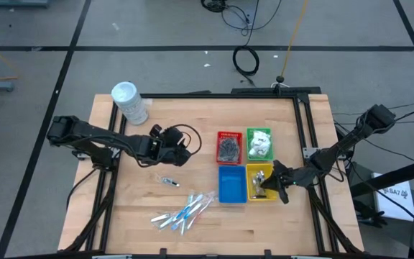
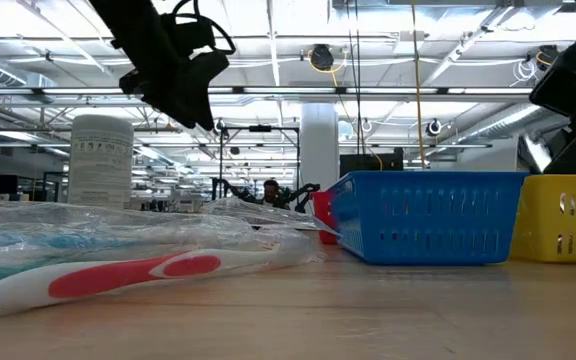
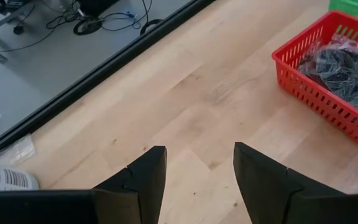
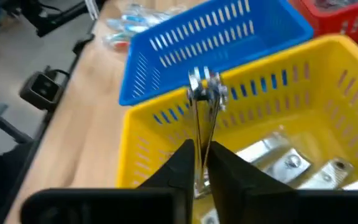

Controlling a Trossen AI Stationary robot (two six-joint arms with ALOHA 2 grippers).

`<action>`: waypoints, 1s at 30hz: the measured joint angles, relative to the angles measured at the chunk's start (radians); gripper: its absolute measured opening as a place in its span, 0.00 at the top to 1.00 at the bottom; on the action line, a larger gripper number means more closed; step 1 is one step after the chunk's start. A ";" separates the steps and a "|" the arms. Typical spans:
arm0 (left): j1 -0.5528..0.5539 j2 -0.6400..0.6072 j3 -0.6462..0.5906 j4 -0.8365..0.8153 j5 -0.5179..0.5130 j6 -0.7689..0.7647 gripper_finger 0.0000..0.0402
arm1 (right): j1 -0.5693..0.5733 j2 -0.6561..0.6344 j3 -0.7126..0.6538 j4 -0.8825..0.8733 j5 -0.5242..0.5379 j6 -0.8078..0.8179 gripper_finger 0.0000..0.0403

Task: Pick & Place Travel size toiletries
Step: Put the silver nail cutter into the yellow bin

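Slim clear-wrapped sticks (image 1: 184,212) lie in a loose pile near the table's front edge, and one small wrapped piece (image 1: 169,180) lies apart from it. Dark grey bundles (image 3: 347,65) fill the red tray (image 1: 228,147); white packets fill the green tray (image 1: 259,143). My right gripper (image 4: 201,148) hangs over the yellow tray (image 4: 166,130), shut on a thin clear-wrapped item (image 4: 205,93). My left gripper (image 3: 197,155) stands open above bare wood, left of the red tray, with nothing between its fingers. My right gripper pinches the thin clear-wrapped item between its two fingers, by its lower part (image 4: 201,140). The item sticks out past the fingertips, along the fingers, with its crinkled silvery end (image 4: 205,87) free. It is clear of the yellow tray, above that tray's inside.
A tall white tub (image 1: 129,102) stands at the table's far left. The blue tray (image 1: 231,184) sits left of the yellow one, which holds silvery wrapped pieces (image 4: 291,163). Black frame rails run along the table's edges. The small wrapped piece lies between the left gripper and the pile.
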 joint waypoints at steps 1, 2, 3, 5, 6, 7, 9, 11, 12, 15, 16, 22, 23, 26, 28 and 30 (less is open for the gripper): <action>0.000 0.000 0.000 0.000 -0.001 0.000 0.55 | 0.000 0.000 0.000 0.009 -0.007 -0.003 0.88; 0.000 0.000 0.000 0.000 -0.003 0.001 0.54 | 0.000 0.000 0.000 0.020 -0.014 -0.007 0.85; 0.001 0.000 0.000 0.000 -0.003 0.007 0.54 | 0.000 0.000 0.000 0.037 -0.017 -0.015 0.82; 0.001 0.000 0.000 0.002 -0.004 0.018 0.53 | 0.000 -0.001 0.000 0.074 -0.020 -0.033 0.78; 0.001 0.000 0.000 0.002 -0.003 0.019 0.52 | 0.000 -0.002 0.000 0.088 -0.021 -0.048 0.75; 0.001 0.000 0.000 0.001 0.001 0.019 0.52 | 0.000 -0.002 0.000 0.102 -0.022 -0.064 0.73; 0.001 0.000 0.000 0.001 0.027 0.029 0.50 | 0.000 -0.006 0.000 0.131 -0.022 -0.105 0.69; 0.001 0.000 0.000 -0.003 0.062 0.051 0.50 | 0.000 -0.016 0.000 0.176 -0.022 -0.166 0.65; 0.001 0.000 0.000 -0.004 0.084 0.064 0.49 | 0.000 -0.023 0.000 0.207 -0.021 -0.206 0.63; 0.001 0.000 0.000 -0.004 0.193 0.093 0.50 | 0.000 -0.048 0.000 0.326 -0.020 -0.352 0.60; 0.001 0.000 0.000 -0.005 0.244 0.104 0.50 | 0.000 -0.056 0.000 0.366 -0.020 -0.404 0.59; -0.026 0.009 0.000 -0.072 0.509 0.154 0.55 | -0.001 -0.088 0.000 0.521 -0.010 -0.705 0.58; -0.035 0.011 -0.001 -0.087 0.526 0.161 0.55 | -0.003 -0.089 0.000 0.531 -0.001 -0.733 0.58; -0.070 0.026 -0.001 -0.115 0.536 0.198 0.58 | -0.020 -0.089 0.000 0.529 0.009 -0.763 0.59; -0.102 0.041 -0.001 -0.134 0.536 0.244 0.60 | -0.034 -0.086 0.000 0.521 0.009 -0.756 0.59; -0.131 0.063 -0.001 -0.139 0.543 0.316 0.62 | -0.047 -0.083 0.000 0.499 0.008 -0.732 0.59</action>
